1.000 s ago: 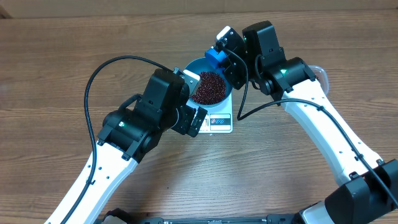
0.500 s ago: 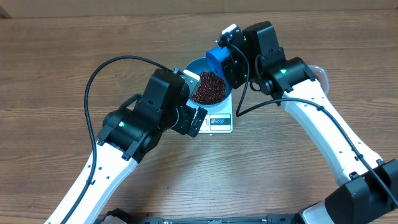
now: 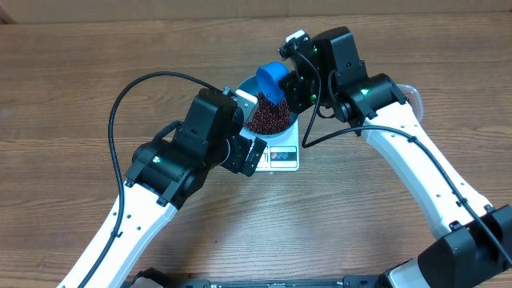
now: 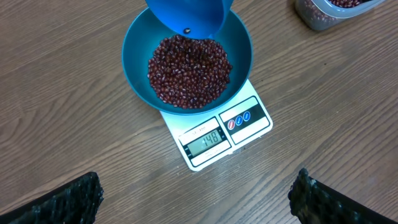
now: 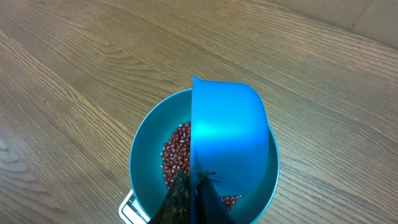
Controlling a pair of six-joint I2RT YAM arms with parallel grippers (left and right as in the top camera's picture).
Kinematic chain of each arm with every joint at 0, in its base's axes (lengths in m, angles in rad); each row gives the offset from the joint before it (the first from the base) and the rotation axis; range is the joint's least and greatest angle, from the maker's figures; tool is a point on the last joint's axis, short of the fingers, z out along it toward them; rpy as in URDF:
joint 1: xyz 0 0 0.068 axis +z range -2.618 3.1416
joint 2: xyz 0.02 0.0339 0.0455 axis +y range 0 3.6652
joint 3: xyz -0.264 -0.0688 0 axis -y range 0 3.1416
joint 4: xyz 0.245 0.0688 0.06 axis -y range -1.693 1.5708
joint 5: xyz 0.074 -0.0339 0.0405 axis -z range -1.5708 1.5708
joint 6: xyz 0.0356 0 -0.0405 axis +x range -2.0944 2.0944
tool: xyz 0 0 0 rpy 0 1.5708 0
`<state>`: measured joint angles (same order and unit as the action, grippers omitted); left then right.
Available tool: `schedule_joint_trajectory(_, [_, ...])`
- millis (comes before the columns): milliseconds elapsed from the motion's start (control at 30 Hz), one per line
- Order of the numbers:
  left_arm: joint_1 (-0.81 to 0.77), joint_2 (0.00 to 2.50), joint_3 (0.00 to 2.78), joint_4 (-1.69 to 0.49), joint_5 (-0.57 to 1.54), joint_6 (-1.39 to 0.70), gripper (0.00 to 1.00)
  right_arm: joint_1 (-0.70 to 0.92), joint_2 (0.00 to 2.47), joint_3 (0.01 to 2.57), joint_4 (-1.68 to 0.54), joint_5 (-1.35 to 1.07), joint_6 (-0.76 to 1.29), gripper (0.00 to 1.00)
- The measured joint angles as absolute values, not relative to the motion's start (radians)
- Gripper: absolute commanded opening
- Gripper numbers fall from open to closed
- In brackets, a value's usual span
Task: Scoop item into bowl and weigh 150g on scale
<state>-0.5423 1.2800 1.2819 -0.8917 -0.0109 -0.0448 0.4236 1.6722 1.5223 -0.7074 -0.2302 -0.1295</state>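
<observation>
The blue bowl sits on the white scale, holding a heap of red-brown beans. My right gripper is shut on the handle of a small blue scoop, which is tipped mouth-down over the bowl. In the right wrist view the scoop covers much of the bowl and the beans, with my gripper clamped on the handle. In the left wrist view the bowl is well filled with beans and the scale shows a lit display. My left gripper hovers open and empty in front of the scale.
A clear plastic tub with more beans stands at the right behind the scale, mostly hidden by my right arm in the overhead view. My left arm lies close along the scale's left side. Bare wood table surrounds everything.
The right gripper has rolled the scoop further over, so its mouth now faces down into the bowl. The left arm has not moved.
</observation>
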Motion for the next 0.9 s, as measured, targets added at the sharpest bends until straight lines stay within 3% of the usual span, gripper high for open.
schedule_joint_trajectory(633, [-0.542,1.28,1.282,-0.892,-0.011,-0.045,1.0,0.424,1.672,1.522,-0.696,-0.232,-0.137,0.04])
schedule_joint_trajectory(900, [-0.542,1.28,1.282,-0.892,-0.011,-0.045,0.99,0.424,1.672,1.522,-0.703,-0.218,-0.382,0.04])
